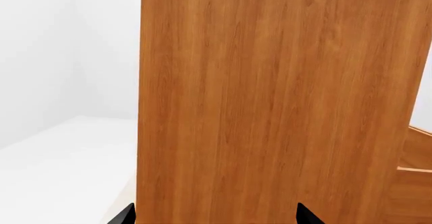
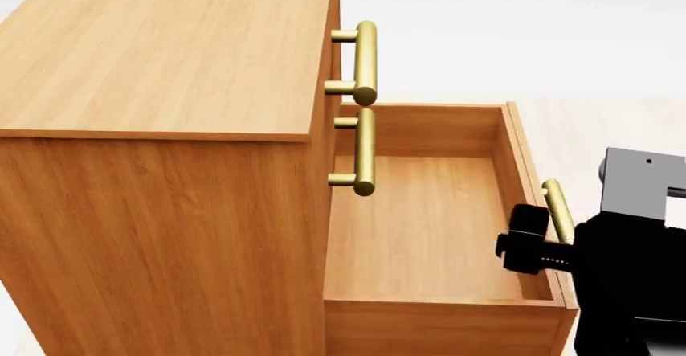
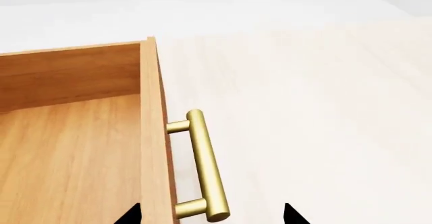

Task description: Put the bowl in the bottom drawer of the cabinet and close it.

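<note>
Head view: bottom drawer (image 2: 429, 235) pulled out; right jaws spread beside handle (image 3: 202, 166); left jaws spread

A pale, whitish wood-grain floor (image 3: 317, 107) is carrying everything here, stretching out in the head view to the right of and beyond the furniture. The cabinet (image 2: 161, 155), a boxy orange-brown wood-grain piece, appears to be standing directly on it, though its base is lying outside the views. The bottom drawer (image 2: 429, 235) is standing pulled out low over the floor, its brass bar handle (image 3: 206, 168) hanging above the pale boards. In the left wrist view the floor is showing white beside the cabinet's side panel.
</note>
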Motion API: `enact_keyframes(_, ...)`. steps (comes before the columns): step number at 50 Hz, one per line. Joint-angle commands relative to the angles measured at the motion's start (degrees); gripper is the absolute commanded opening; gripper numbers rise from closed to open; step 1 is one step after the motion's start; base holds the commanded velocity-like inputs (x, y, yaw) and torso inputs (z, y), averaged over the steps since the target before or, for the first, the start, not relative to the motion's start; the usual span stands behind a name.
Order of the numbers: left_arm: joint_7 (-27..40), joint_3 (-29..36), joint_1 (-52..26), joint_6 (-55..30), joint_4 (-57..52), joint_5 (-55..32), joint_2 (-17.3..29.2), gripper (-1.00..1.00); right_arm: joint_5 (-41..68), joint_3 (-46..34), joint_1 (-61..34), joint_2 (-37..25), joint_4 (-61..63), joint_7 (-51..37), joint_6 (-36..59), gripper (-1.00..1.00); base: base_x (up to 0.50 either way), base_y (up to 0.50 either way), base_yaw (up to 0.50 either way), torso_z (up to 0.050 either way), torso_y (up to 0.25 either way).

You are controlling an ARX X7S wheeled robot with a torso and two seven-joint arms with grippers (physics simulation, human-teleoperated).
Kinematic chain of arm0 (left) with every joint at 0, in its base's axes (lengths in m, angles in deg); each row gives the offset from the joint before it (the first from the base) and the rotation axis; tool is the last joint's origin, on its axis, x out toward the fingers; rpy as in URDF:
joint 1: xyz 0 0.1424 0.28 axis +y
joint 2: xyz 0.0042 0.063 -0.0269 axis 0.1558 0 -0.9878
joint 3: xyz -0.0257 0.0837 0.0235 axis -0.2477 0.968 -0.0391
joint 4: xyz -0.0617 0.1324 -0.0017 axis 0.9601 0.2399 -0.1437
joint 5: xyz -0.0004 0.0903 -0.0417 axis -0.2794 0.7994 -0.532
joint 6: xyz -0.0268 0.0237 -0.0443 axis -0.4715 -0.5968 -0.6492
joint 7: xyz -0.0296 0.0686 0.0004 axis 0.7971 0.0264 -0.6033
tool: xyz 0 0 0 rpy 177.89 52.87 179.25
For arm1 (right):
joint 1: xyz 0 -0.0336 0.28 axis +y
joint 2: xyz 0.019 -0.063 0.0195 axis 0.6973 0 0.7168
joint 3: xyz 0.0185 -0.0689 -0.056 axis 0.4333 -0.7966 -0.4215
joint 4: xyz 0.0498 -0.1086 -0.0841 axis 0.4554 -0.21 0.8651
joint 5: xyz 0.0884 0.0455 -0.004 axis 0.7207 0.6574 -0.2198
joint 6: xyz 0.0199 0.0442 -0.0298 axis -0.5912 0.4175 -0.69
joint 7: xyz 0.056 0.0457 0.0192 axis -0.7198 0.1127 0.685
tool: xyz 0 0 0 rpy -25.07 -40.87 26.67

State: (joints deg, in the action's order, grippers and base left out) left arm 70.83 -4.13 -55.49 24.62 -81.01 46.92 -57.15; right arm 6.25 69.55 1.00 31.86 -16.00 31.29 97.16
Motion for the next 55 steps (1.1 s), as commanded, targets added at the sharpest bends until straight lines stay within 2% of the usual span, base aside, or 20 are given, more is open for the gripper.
enact_keyframes(1,0.1,0.2,-0.1,0.2,0.2,-0.1,0.2,1.00,0.5,2.3,1.6,-1.6,9.4,1.0,-0.7,1.00,0.00,0.00,0.00,0.000,0.000)
enact_keyframes(18,0.7,0.5,0.3,0.9,-0.5,0.9,0.5,1.00,-2.4,2.8,2.6,-2.7,12.8,-2.9,-3.2,1.00,0.00,0.00,0.00,0.000,0.000)
enact_keyframes(20,-0.1,0.4,0.3,1.7,-0.5,-1.6,0.7,1.00,-2.8,3.3,2.8,-2.8,13.1,-3.8,-3.3,1.00,0.00,0.00,0.00,0.000,0.000)
enact_keyframes(24,1.4,0.3,0.1,-1.1,-1.2,0.1,0.8,1.00,-4.9,2.7,3.3,-3.9,14.4,-6.1,-3.6,1.00,0.00,0.00,0.00,0.000,0.000)
enact_keyframes(28,0.3,-0.1,0.4,0.4,-1.6,-4.6,1.1,1.00,-5.3,4.1,3.9,-4.4,15.1,-7.2,-3.8,1.00,0.00,0.00,0.00,0.000,0.000)
enact_keyframes(31,0.5,0.5,0.1,0.9,-0.5,-1.2,0.9,1.00,-5.3,5.3,4.1,-4.4,15.3,-7.8,-3.9,1.00,0.00,0.00,0.00,0.000,0.000)
enact_keyframes(55,0.7,0.9,-0.2,1.6,0.0,-1.6,1.2,1.00,-7.5,12.0,6.4,-4.9,15.7,-14.4,-3.5,1.00,0.00,0.00,0.00,0.000,0.000)
